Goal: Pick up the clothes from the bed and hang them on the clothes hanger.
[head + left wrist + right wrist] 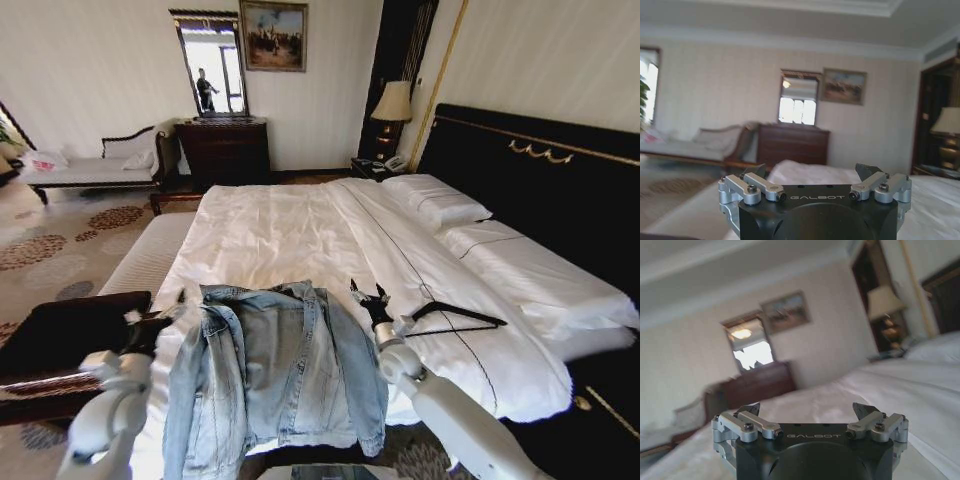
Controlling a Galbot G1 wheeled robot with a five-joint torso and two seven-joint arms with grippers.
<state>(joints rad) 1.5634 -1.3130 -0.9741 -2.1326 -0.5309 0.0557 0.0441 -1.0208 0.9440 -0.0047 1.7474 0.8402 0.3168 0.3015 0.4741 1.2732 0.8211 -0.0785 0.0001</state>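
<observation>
Bare metal jaws spread wide on left gripper (815,182) and right gripper (808,416), nothing held. Between them, denim jacket (275,370) flat on bed (290,235). Clothes hanger (455,318) just beyond right gripper, unused. Judgement: nothing done yet.

Pale striped walls (90,70) are seen. A dark dresser (225,150) is placed under a mirror (213,65) and a painting (272,35). A chaise (95,165) is set on the patterned carpet (60,240). A lamp (392,105) stands unlit in the corner.
</observation>
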